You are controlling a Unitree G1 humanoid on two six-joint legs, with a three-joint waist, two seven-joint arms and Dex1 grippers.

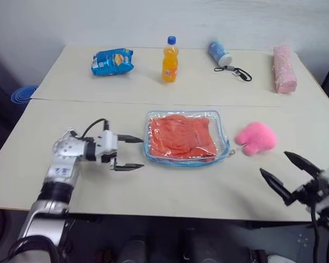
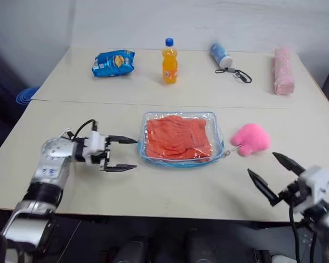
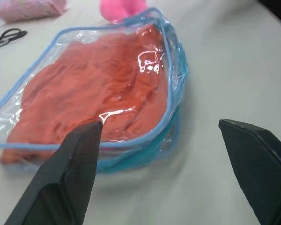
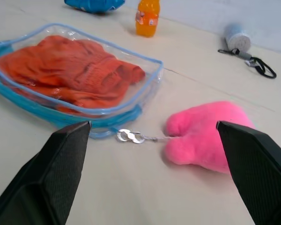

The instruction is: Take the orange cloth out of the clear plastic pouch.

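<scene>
Meanwhile, the bright orange folded cloth (image 1: 182,137) lies sealed inside the flat clear plastic pouch with light-blue trim (image 1: 219,121) at mid-worktop. The left gripper (image 1: 129,153), released and empty, points at the pouch's left short edge from just beside it, the nearer arm. The right gripper (image 1: 288,173), likewise spread, hovers near the front-right edge, well apart.

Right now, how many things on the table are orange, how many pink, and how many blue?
Orange: 2, the folded orange cloth and orange soda bottle.
Pink: 2, the fluffy pink plush toy and long pink wrapped pack.
Blue: 2, the crinkly blue snack packet and blue cylindrical can.
Total: 6.
</scene>
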